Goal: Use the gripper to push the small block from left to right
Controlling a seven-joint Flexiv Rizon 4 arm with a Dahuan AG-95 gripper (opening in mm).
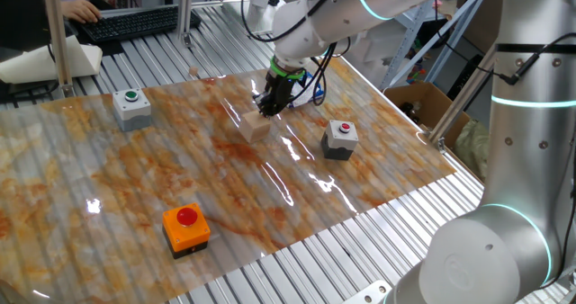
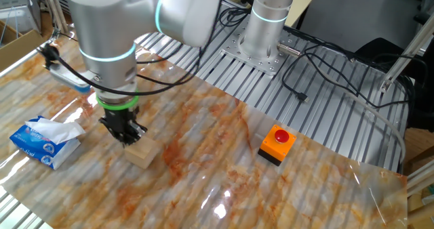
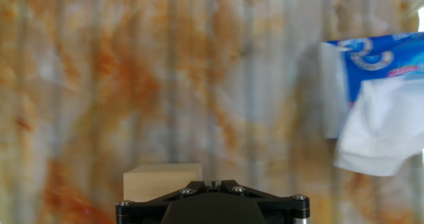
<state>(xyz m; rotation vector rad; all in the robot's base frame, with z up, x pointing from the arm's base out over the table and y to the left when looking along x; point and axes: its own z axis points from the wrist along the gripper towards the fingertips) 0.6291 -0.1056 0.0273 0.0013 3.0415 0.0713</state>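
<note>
The small block is a plain light tan wooden cube on the marbled orange mat. It also shows in the other fixed view and at the bottom of the hand view. My gripper, black with a green ring, is shut and empty. Its tips stand right against the block's far side in one fixed view. In the other fixed view the gripper touches the block's top left edge. In the hand view the jaws are closed together, the block just to their left.
A grey box with a green button stands at the left, a grey box with a red button at the right, and an orange box with a red button at the front. A blue tissue pack lies near the gripper.
</note>
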